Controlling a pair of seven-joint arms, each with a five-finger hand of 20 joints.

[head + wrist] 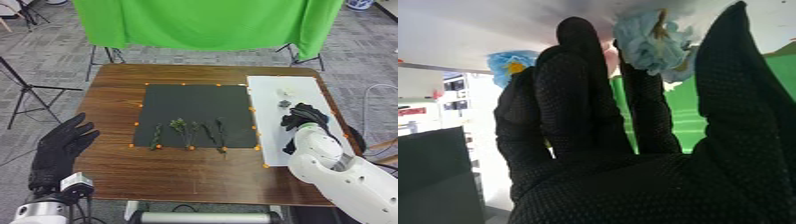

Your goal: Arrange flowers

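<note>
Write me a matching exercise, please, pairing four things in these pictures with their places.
1. left hand
2. right hand
3. green sprigs
4. green cloth

A. over the white sheet
B. by the dark mat's near edge
C. beyond the table's far edge
D. at the table's left edge

Right pairs: 1-D, 2-A, 3-B, 4-C

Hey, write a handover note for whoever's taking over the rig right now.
Left hand: open, off the mat's left side.
Right hand: fingers open, over the white sheet, blue flowers close by; can't tell if it grips one.
Done: green stems lie side by side on the dark mat.
Left: probably bringing flowers over to the stems.
</note>
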